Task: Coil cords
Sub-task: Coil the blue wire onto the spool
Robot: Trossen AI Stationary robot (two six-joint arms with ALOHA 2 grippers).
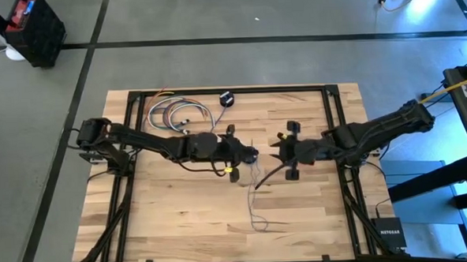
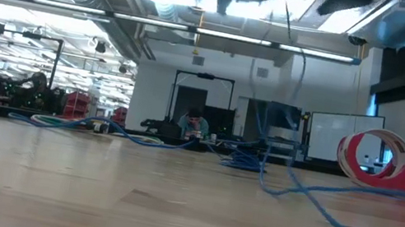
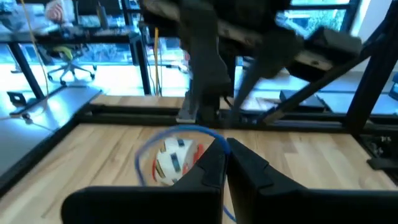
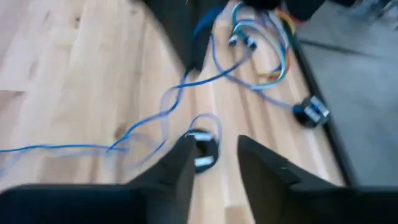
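Handover of the thin bluish-purple cord (image 1: 256,195) seems the step in hand. The left pincer (image 1: 253,155), mid-bench, is clenched, apparently on the cord. The right pincer (image 1: 275,152), just beside, has its fingers parted, grasping nothing. The cord's long axis trails from the pincers down to the wooden bench's (image 1: 324,206) near side; its small black round puck (image 4: 200,149) lies below. Next, probably: the right pincer regrips lower to draw another loop.
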